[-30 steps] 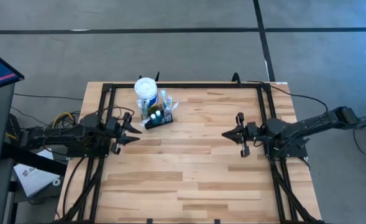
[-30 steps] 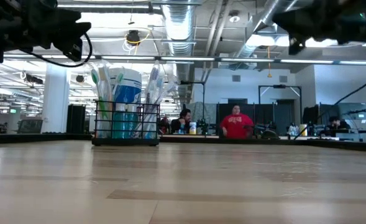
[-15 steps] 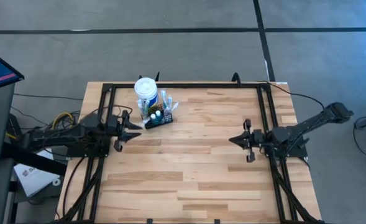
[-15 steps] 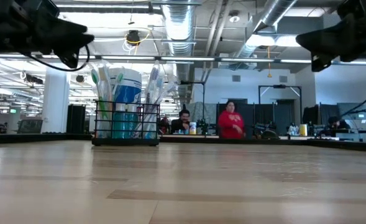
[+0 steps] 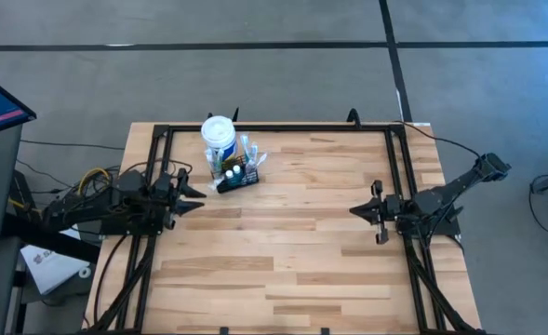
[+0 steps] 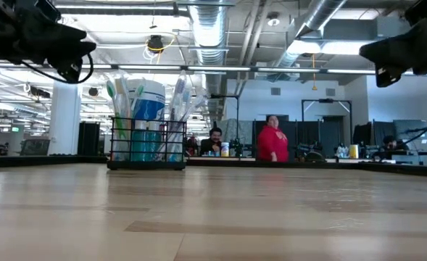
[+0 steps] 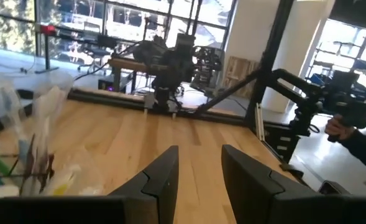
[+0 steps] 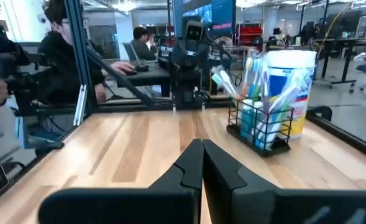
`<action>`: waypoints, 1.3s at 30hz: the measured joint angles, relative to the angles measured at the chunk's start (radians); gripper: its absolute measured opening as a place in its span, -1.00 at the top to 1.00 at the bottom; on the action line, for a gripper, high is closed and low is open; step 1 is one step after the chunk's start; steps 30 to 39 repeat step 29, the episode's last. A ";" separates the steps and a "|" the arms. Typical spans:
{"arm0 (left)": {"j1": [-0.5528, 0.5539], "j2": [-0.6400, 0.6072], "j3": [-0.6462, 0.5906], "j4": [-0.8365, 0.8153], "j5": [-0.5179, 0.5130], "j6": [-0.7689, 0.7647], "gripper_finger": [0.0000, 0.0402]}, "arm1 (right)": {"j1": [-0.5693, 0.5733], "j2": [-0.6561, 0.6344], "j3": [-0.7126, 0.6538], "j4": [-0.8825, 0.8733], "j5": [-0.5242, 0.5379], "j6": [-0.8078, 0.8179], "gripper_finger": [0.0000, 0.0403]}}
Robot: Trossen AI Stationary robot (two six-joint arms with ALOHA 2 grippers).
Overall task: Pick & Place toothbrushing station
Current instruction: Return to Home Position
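Toothbrushing station (image 5: 240,175) sits left-rear on tabletop (image 5: 292,261), just beside white tub (image 5: 219,137). Left end effector (image 5: 198,199) released, near it. Right end effector (image 5: 354,210) clenched, well apart.

The worktop (image 5: 283,251) is pale wood, banded in light and tan planks, with a black frame (image 5: 274,128). The caddy (image 5: 240,176) is black wire, the tub (image 5: 219,131) white with a blue label. The floor (image 5: 255,74) is grey.

Left gripper (image 5: 195,198) fingers parted; right gripper (image 5: 355,210) fingers pressed together (arms held well above the tabletop).
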 joint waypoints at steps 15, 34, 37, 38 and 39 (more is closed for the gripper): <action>0.000 0.000 -0.017 0.116 -0.066 0.039 0.42 | -0.030 -0.008 -0.001 -0.007 0.027 0.045 0.98; -0.109 0.008 -0.093 0.219 -0.117 -0.020 0.42 | -0.030 -0.008 -0.002 -0.007 0.027 0.045 0.98; -0.109 0.008 -0.093 0.219 -0.117 -0.020 0.42 | -0.030 -0.008 -0.002 -0.007 0.027 0.045 0.98; -0.109 0.008 -0.093 0.219 -0.117 -0.020 0.42 | -0.030 -0.008 -0.002 -0.007 0.027 0.045 0.98; -0.109 0.008 -0.093 0.219 -0.117 -0.020 0.42 | -0.030 -0.008 -0.002 -0.007 0.027 0.045 0.98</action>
